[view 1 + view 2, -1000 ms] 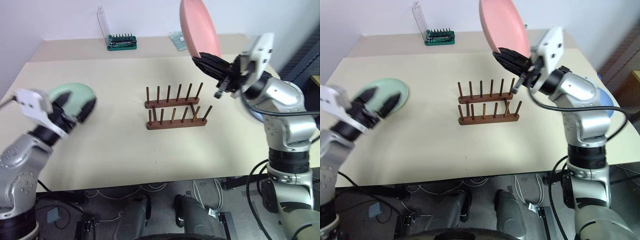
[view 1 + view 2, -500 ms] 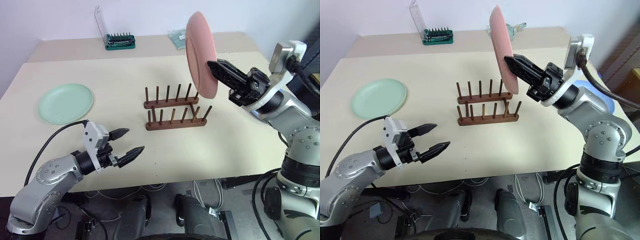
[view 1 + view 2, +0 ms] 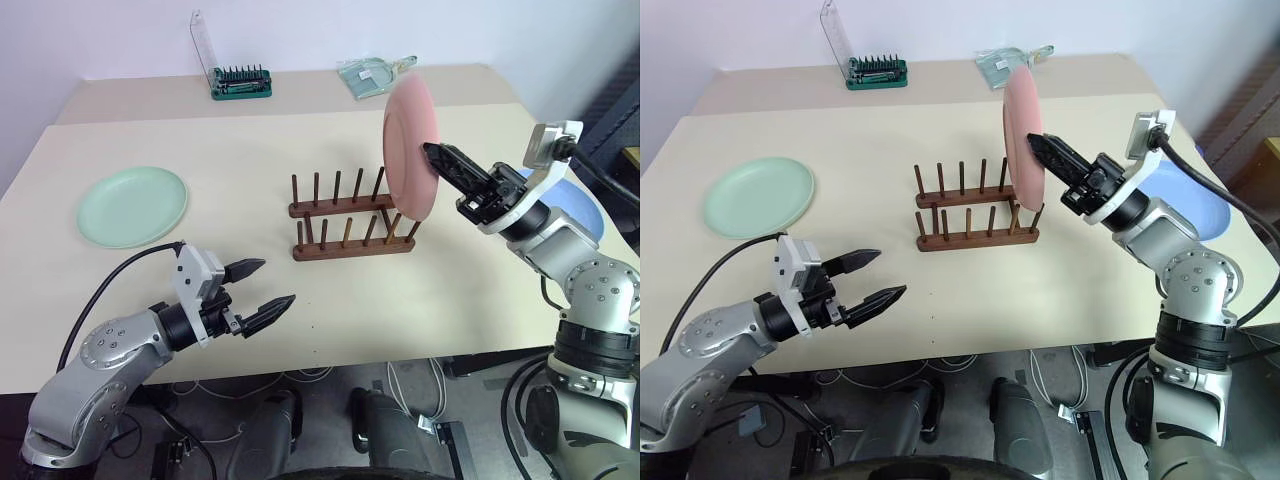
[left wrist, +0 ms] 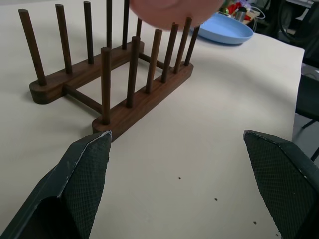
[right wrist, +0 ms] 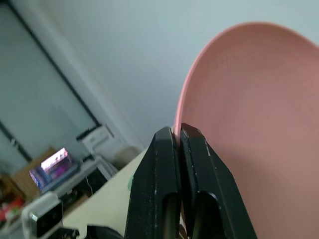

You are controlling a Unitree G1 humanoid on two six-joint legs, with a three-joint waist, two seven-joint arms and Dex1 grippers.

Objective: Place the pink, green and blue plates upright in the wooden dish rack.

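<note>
My right gripper (image 3: 1048, 147) is clamped shut on the rim of the round pink plastic-looking plate (image 3: 410, 148), pinching the edge with 2 black fingers; the plate stands on edge, nearly upright, over the right end of the small dark brown wooden dish rack (image 3: 351, 217). Its lower edge looks right at the end pegs, but I cannot tell if it is seated between them yet.

My left gripper (image 3: 255, 288) is spread wide and holds nothing, hovering low over the beige table (image 3: 240, 150), near the rack's front-left side, not touching it.

The round pale green plate (image 3: 132, 205) lies flat on the table, well apart to the rack's left. The round blue plate (image 3: 1188, 197) lies flat behind my right arm, at the table's right edge.

Handling, my guess: plates look light, stiff and smooth, so a rim pinch can let one swivel or slip. Hold deep over the rim, fingers on both faces. Flat plates give no edge to grab from above; slide a finger under the raised lip or tip it at the table edge. The rack looks light too and could skid if a plate bumps a peg.
</note>
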